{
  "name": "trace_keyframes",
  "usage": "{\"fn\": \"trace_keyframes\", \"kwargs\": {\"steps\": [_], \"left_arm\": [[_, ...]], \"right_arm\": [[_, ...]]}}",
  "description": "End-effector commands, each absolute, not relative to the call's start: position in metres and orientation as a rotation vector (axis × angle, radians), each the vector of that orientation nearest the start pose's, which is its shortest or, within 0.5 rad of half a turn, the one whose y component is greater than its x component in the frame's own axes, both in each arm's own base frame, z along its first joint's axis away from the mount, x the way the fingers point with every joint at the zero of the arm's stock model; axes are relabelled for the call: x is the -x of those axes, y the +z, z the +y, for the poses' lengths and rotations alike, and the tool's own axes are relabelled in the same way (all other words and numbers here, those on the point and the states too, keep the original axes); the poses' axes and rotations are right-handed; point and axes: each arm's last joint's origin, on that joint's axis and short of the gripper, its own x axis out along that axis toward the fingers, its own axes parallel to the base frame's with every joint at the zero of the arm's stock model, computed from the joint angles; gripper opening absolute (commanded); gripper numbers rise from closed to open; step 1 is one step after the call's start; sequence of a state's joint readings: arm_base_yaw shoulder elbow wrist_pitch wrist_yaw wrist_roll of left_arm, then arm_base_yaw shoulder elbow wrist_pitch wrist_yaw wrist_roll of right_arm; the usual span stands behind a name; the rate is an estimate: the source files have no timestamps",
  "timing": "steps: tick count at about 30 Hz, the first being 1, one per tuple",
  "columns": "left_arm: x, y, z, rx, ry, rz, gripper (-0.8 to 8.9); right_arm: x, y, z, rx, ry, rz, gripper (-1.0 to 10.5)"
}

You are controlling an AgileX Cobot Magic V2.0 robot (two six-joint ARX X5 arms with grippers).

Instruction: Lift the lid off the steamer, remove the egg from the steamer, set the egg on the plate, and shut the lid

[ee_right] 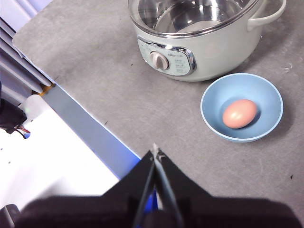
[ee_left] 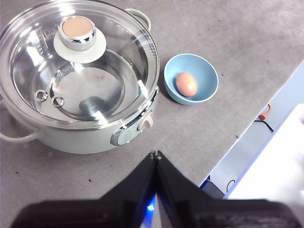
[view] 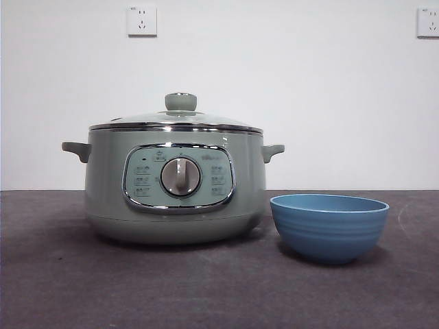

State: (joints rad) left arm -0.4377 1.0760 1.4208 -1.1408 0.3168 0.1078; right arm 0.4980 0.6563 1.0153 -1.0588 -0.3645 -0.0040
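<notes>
With the lid point(view: 175, 120) seated on the steamer point(view: 175, 185) and the egg point(ee_left: 186, 83) lying in the plate point(view: 329, 226) just right of it, both my left end effector point(ee_left: 156, 154) and right end effector point(ee_right: 155, 152) hang clenched, empty, well back on the near side.

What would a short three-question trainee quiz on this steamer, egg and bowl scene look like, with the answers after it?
1. True or false: the brown egg lies in the small sky-blue ridged bowl.
2. Where is the shallow glass lid with the chrome rim and pale green knob? A) on the table B) seated on the large pale mint-green electric steamer pot C) held by an arm
3. How do the jaws of the left end effector and the right end effector stand?

Key:
1. True.
2. B.
3. Both are shut and empty, away from the pot and the bowl.
</notes>
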Motion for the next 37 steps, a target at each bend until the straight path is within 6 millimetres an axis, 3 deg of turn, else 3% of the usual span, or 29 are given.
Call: {"fn": "trace_keyframes", "kwargs": {"steps": [1,8,13,17,21,27,37], "left_arm": [[-0.155,0.408,-0.081,-0.202,-0.71,0.73,-0.03],[-0.154,0.414,-0.074,-0.292,-0.623,0.64,-0.03],[-0.146,0.429,-0.057,-0.333,-0.666,0.246,-0.03],[-0.131,0.414,-0.033,-0.318,-0.553,0.023,-0.03],[-0.115,0.374,-0.017,-0.327,-0.42,-0.034,-0.03],[-0.102,0.297,-0.002,-0.301,-0.209,0.043,-0.03],[-0.096,0.196,0.002,-0.177,-0.176,0.147,-0.03]], "right_arm": [[-0.075,0.346,0.053,0.047,0.827,0.716,0.0],[-0.075,0.346,0.053,0.047,0.827,0.715,0.0],[-0.075,0.346,0.053,0.047,0.827,0.715,0.0],[-0.075,0.346,0.053,0.047,0.827,0.715,0.0],[-0.075,0.346,0.053,0.047,0.827,0.715,0.0],[-0.075,0.346,0.053,0.047,0.827,0.715,0.0],[-0.075,0.346,0.053,0.047,0.827,0.715,0.0]]}}
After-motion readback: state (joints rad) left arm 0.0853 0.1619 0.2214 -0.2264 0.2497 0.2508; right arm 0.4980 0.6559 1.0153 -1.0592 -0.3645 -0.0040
